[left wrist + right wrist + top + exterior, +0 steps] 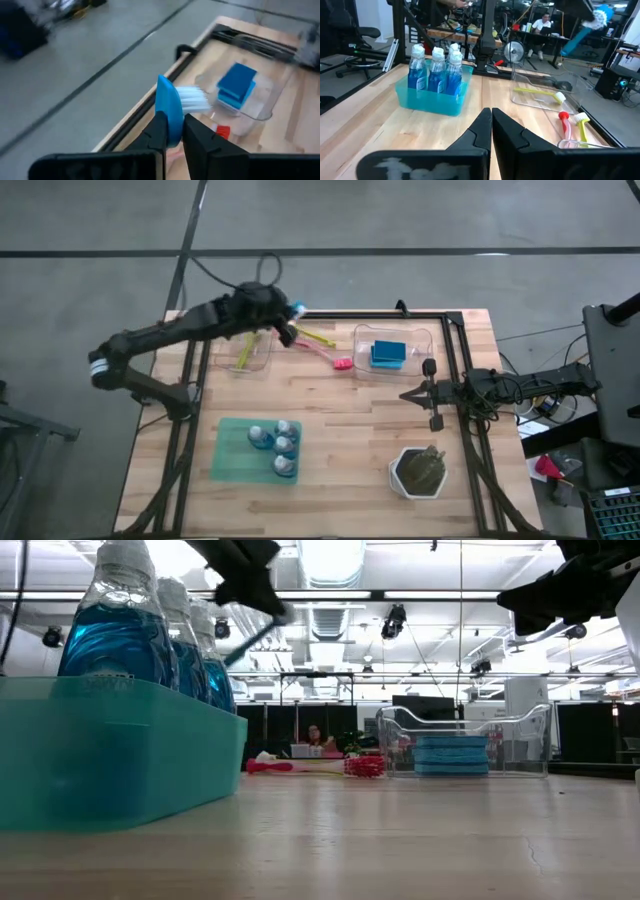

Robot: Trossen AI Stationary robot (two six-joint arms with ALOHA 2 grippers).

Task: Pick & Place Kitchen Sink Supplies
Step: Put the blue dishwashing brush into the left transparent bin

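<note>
A pale wooden table (350, 440) fills the middle of the overhead frame, with grey floor around it. The left arm reaches in from the left edge toward the upper middle of the frame. Its left gripper (284, 320) hangs above the table's far edge, fingers clamped narrowly on the handle of a blue brush (169, 106); the wrist view shows the white bristle head sticking out beside the blue handle. The right arm comes in from the right edge, and the right gripper (428, 392) sits over the right side of the table with its fingers pressed fully together, holding nothing.

In the lower left of the overhead frame a translucent green tray (232, 448) holds four clear bottles of blue liquid (279, 448) with white caps, standing upright and clustered. At the lower right stands a white hexagonal pot (418, 472) with a dark plant.

In the upper right centre a clear bin (362, 345) holds two blue sponges (387, 354), stacked. In the upper left centre a second clear bin (262, 360) holds a yellow-green brush (243, 352). Between the two bins, on the bare wood, lie another yellow-green brush (315, 337) and a pink brush (330, 358) close together.
</note>
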